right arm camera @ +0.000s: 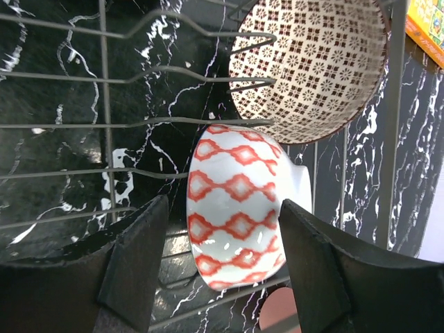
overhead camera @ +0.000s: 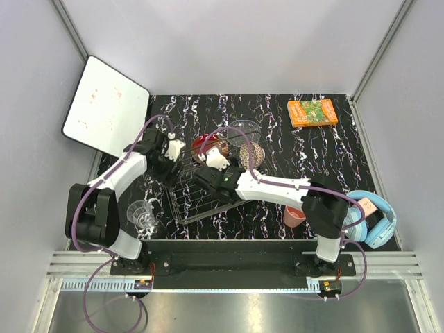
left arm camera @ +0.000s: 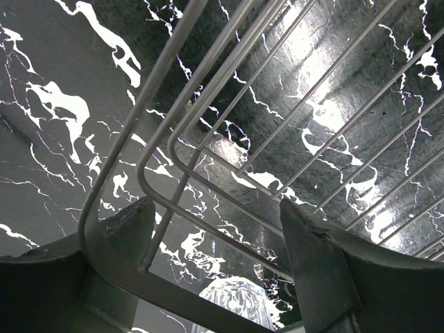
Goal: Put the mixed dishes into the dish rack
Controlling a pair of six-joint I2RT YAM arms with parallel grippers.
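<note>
Black tabletop [overhead camera: 333, 159], glossy, veined with white like marble, boxed in by pale walls. Near the middle, a low rectangular dish rack [overhead camera: 186, 201] of thin bright wire with rows of upright tines.

Among the wires at the rack's far end, tipped on edge, a red patterned dish [right arm camera: 239, 229]: round, glazed, white outside with a red diamond lattice. Just beyond it, a beige-brown patterned bowl [right arm camera: 312, 66] covered in small brown flower squares.

Right gripper [right arm camera: 223, 205] spread wide, dark fingers either side of the dish, a sliver of gap on one side, not clamping. Left gripper [left arm camera: 216, 208] likewise wide, straddling the rack's rounded corner rim wire without squeezing it.

Dish's white foot tucked behind one right finger. Hard to tell whether dish and bowl sit between tines. Clear glass bowl [overhead camera: 243, 130] faint past the rack. Clear glass cup [overhead camera: 142, 214] on the table beside the rack's near left corner. Salmon-pink cup [overhead camera: 295, 216] partly hidden under the right arm.

Open tabletop between the rack and the orange book [overhead camera: 312, 112] at the far right. Blue headphones [overhead camera: 371, 218] at the right edge.
</note>
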